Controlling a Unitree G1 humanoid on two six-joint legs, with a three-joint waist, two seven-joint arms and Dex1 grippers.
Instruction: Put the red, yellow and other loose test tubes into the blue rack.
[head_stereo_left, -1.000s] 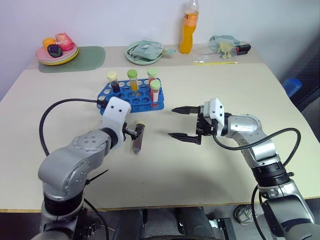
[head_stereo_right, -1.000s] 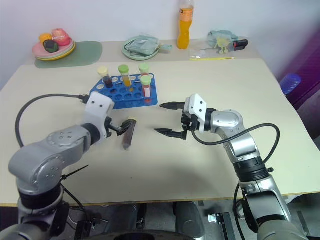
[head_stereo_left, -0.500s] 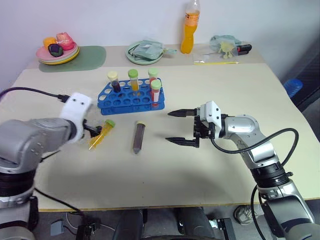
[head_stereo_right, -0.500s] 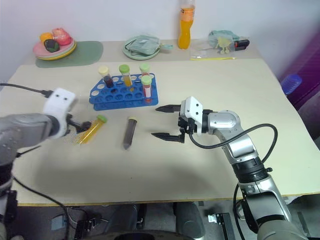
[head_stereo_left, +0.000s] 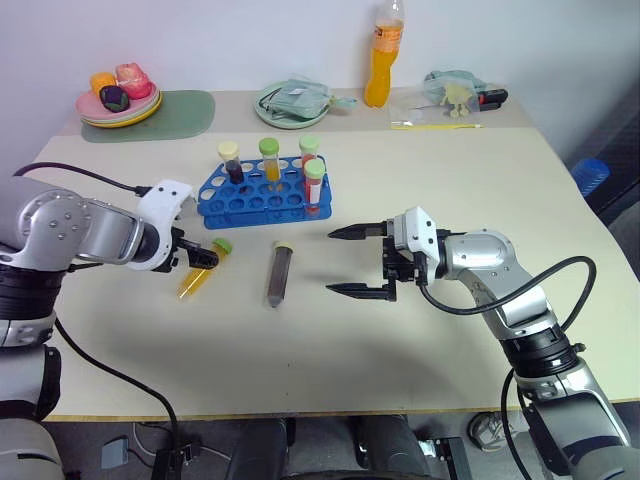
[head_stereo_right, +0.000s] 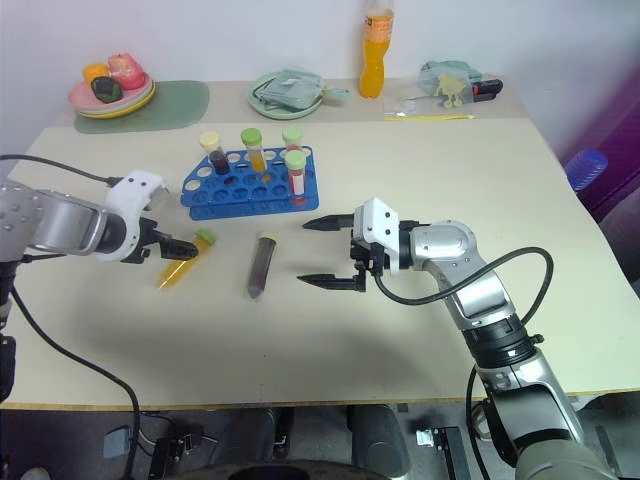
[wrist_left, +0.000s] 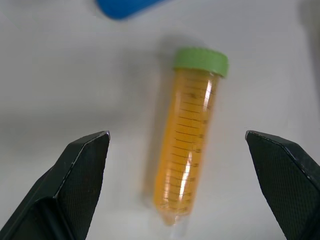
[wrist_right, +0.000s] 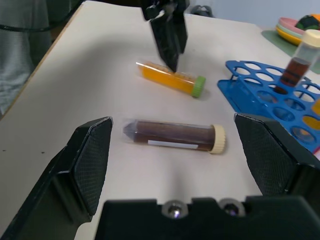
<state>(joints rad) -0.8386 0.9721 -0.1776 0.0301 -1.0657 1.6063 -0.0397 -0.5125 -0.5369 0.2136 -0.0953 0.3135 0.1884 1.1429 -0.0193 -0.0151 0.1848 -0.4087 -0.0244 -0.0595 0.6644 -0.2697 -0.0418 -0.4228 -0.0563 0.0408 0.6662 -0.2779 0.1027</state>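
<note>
A loose test tube of yellow liquid with a green cap (head_stereo_left: 199, 273) lies on the table in front of the blue rack (head_stereo_left: 262, 198). My left gripper (head_stereo_left: 204, 261) hangs open just above it, pointing down, and its fingers (wrist_left: 84, 170) stand to either side of the yellow tube (wrist_left: 189, 136) without touching. To the right lies a dark brown tube with a cream cap (head_stereo_left: 277, 275). My right gripper (head_stereo_left: 333, 261) is open, level and pointing at this brown tube (wrist_right: 172, 136) from the right. Several capped tubes stand in the rack, one of them red (head_stereo_left: 313, 186).
Along the back edge are pink plates with fruit (head_stereo_left: 116, 100) on a green mat, a green plate holding a pouch (head_stereo_left: 292, 102), an orange bottle (head_stereo_left: 380, 60) and small items (head_stereo_left: 455, 92). A black cable (head_stereo_left: 80, 175) trails from my left wrist.
My left arm has swung out to the left, away from the dark brown tube, uncovering the yellow tube, and its open gripper now hangs over that tube. The right gripper has stayed put.
</note>
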